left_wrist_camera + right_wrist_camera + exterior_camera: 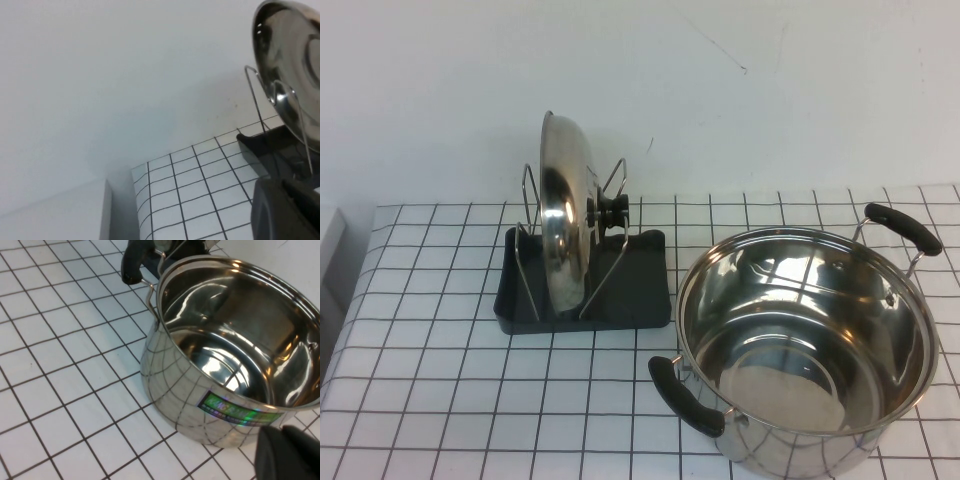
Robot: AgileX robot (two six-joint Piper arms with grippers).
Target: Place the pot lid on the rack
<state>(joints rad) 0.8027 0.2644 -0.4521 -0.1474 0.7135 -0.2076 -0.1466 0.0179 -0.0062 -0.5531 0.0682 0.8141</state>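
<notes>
The pot lid (565, 215) stands on edge in the wire loops of the dark grey rack (630, 290), at the back left of the table, its black knob (613, 212) facing right. The lid (295, 65) and the rack (272, 145) also show in the left wrist view. My left gripper (287, 200) is shut and empty, held up near the rack, apart from it. My right gripper (281, 440) is shut and empty, held up higher than the pot, clear of it. Neither gripper shows in the high view.
A deep steel pot (800, 340) with two black handles stands at the front right, open and empty; it also fills the right wrist view (225, 340). The checked tablecloth (430, 340) covers the table. A white wall runs behind the rack.
</notes>
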